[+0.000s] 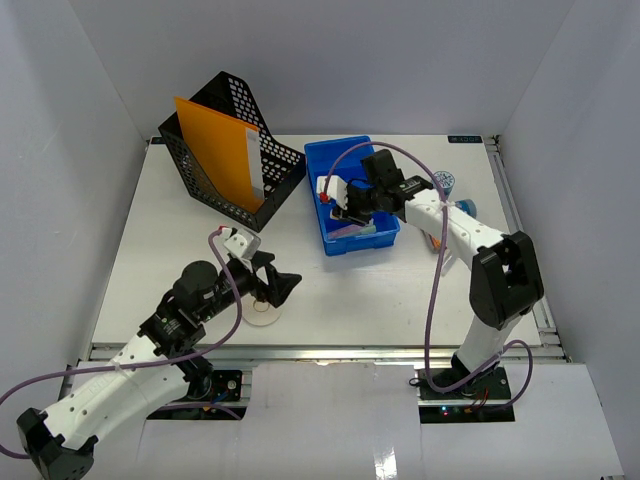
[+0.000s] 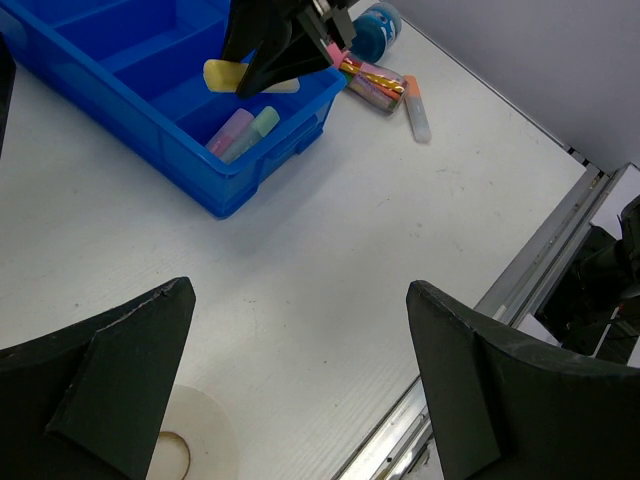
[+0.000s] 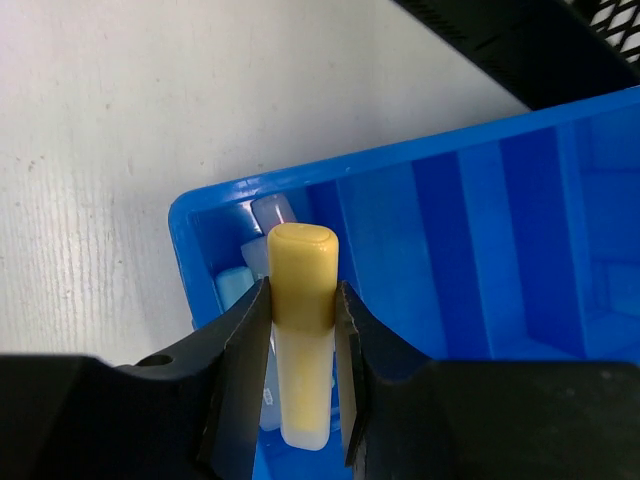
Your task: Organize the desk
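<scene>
The white desk (image 1: 350, 290) holds a blue compartment tray (image 1: 362, 243) at the back middle. My right gripper (image 1: 340, 208) hovers over the tray's near end and is shut on a yellow highlighter (image 3: 303, 270), cap pointing away from the wrist. In the right wrist view the gripper (image 3: 303, 310) holds it above other highlighters (image 3: 235, 285) lying in the tray (image 3: 480, 230). My left gripper (image 1: 280, 278) is open and empty high above the desk, near a white tape roll (image 1: 262, 316) near the front; in the left wrist view the gripper (image 2: 300, 290) has the roll (image 2: 200, 440) by its left finger.
A black mesh file holder (image 1: 200, 170) with an orange folder (image 1: 215, 150) stands at the back left. Right of the tray lie a bundle of pens (image 2: 375, 85), an orange-capped highlighter (image 2: 417, 110) and a blue round object (image 2: 378, 25). A metal rail (image 1: 320, 350) edges the front.
</scene>
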